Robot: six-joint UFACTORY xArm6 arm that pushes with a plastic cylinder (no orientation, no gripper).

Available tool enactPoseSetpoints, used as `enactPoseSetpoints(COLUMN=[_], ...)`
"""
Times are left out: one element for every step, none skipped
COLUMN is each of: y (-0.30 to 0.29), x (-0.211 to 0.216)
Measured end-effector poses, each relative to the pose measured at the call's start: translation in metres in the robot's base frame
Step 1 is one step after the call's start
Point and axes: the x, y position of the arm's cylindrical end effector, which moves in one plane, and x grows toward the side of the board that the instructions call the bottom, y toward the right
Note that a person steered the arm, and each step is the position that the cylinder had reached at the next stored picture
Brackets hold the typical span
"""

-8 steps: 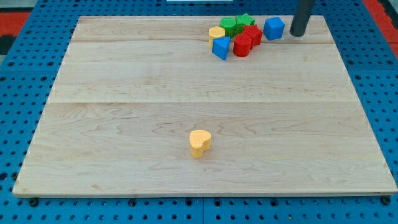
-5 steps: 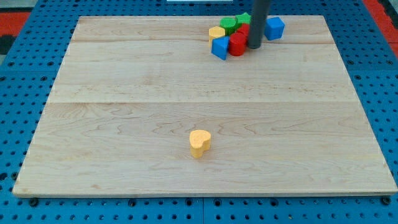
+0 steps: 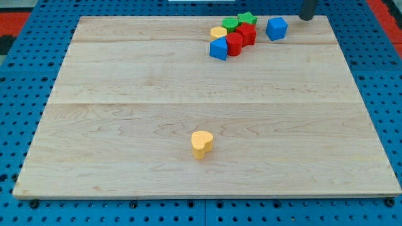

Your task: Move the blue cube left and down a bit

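The blue cube point(image 3: 276, 28) sits near the board's top edge, right of centre, a short gap to the right of a cluster of blocks. My tip point(image 3: 307, 18) is at the view's top, up and to the right of the blue cube and apart from it; most of the rod is cut off by the frame. The cluster holds a red star-like block point(image 3: 247, 34), a red cylinder point(image 3: 234, 44), a second blue block point(image 3: 218, 49), a yellow block point(image 3: 218, 32), a green cylinder point(image 3: 230, 24) and a green star point(image 3: 247, 18).
A yellow heart block point(image 3: 201, 144) lies alone near the board's lower middle. The wooden board point(image 3: 125, 113) rests on a blue pegboard point(image 3: 19, 94).
My tip swung left against the red blocks, nudging the cluster slightly left, then moved back up and right, past the blue cube. The blue cube has barely moved.
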Motion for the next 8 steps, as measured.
enactPoseSetpoints(y=[-0.03, -0.031, -0.021, -0.049, -0.069, -0.058, -0.026, 0.05], x=[0.031, 0.05, 0.02, -0.007, 0.021, 0.031, 0.022, 0.066])
